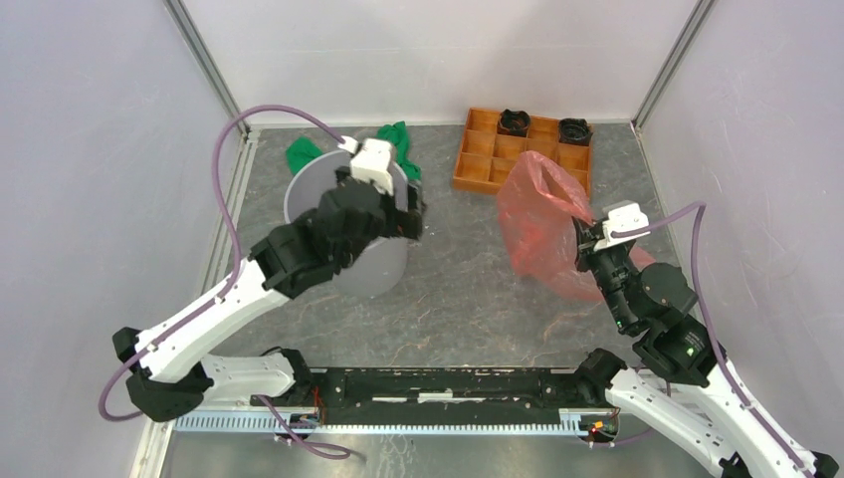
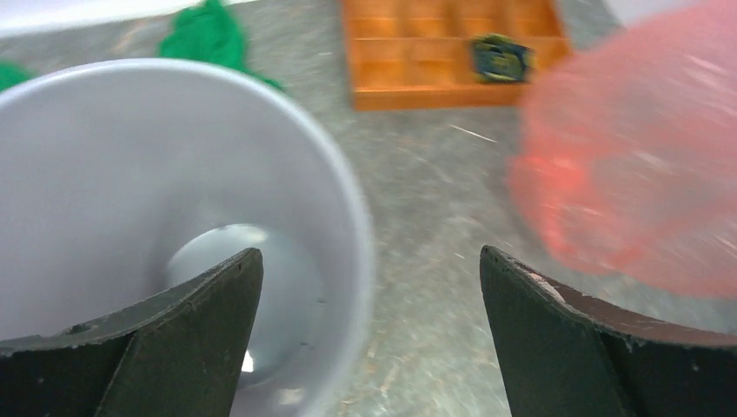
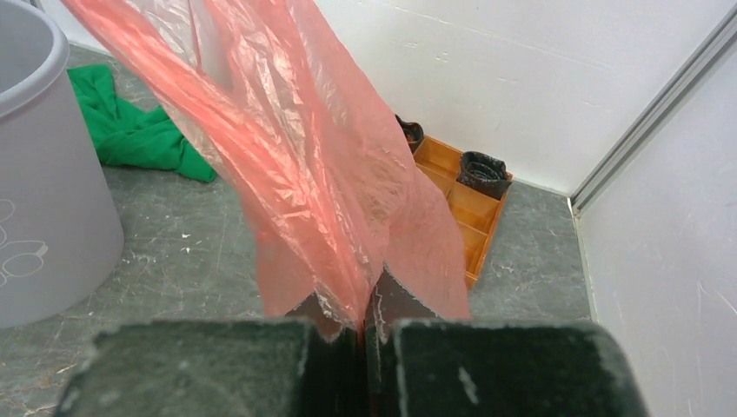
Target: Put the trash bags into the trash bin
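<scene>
The grey trash bin (image 1: 378,271) stands left of centre, and the left wrist view looks into its empty inside (image 2: 130,174). My left gripper (image 1: 415,215) is open, its jaws astride the bin's right rim (image 2: 369,252), one finger over the opening and one outside. The red-orange trash bag (image 1: 542,214) hangs right of centre, in front of the tray. My right gripper (image 1: 589,237) is shut on a gathered fold of it (image 3: 365,304). The film (image 3: 295,148) stretches up and to the left from the fingers. The bag also shows blurred in the left wrist view (image 2: 634,174).
A green cloth (image 1: 398,139) lies behind the bin, close to the back wall. An orange-brown compartment tray (image 1: 498,164) sits at the back right with two black objects (image 1: 515,121) in its far cells. Walls close in the left, right and back sides.
</scene>
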`<state>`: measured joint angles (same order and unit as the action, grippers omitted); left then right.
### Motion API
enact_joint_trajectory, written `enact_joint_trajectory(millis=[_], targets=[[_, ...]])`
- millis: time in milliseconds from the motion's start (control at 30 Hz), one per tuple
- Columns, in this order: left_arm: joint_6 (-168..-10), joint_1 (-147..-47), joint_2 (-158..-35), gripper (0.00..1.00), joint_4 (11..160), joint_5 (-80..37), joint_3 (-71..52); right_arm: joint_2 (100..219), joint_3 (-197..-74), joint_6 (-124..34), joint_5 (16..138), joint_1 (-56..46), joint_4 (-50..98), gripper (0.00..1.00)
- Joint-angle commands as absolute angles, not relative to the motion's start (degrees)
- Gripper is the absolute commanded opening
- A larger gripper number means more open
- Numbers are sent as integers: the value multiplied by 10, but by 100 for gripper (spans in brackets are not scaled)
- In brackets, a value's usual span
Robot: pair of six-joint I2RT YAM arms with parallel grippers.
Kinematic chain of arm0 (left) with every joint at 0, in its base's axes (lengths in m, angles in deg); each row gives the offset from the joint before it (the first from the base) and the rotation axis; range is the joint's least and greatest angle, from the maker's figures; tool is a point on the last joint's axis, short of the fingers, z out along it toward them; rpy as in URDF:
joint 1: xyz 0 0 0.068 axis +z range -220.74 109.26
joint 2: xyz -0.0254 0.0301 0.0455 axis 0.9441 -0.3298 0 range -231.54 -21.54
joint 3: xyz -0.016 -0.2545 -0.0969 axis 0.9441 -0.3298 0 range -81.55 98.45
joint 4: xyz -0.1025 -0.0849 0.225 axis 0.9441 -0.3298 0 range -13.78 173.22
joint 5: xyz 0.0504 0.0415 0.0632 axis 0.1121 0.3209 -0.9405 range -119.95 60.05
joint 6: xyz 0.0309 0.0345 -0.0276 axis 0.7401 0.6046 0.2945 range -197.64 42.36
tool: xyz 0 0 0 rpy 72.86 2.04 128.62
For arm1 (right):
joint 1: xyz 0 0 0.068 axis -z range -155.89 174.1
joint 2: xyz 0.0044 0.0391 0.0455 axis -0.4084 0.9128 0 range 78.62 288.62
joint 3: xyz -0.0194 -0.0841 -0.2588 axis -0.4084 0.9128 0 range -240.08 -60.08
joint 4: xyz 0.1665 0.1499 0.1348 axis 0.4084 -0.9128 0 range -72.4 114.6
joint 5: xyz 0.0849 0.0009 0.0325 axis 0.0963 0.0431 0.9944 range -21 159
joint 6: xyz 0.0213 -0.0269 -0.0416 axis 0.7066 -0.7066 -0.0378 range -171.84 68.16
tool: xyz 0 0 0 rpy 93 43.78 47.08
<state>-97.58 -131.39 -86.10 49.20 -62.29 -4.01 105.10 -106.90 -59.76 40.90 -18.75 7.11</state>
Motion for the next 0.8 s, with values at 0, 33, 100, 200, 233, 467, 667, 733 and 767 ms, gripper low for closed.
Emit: enact_joint_trajectory(millis=[0,33,100,200,233,467,667,733,767], targets=[[-1023,-1183,-875,100,459,-541,-37,1042,-1091,-605,412,-189,103,1],[-1020,-1170,-881,100,467,-524,-40,1041,-1092,-604,416,-188,103,2],[-1012,-1156,-895,100,482,-486,-45,1043,-1097,-604,422,-188,101,2],[-1007,-1151,-916,100,499,-452,-51,1043,-1107,-604,426,-189,98,2],[-1003,-1151,-921,99,506,-441,-53,1042,-1110,-605,427,-189,99,2],[-994,-1151,-963,74,513,-379,-54,1041,-1137,-613,434,-189,125,1],[-983,-1153,-976,47,521,-303,-44,1048,-1161,-609,456,-188,154,2],[-987,-1154,-974,45,524,-266,-41,1051,-1167,-603,459,-188,160,2],[-995,-1154,-971,42,534,-247,-45,1052,-1170,-600,461,-188,164,2]])
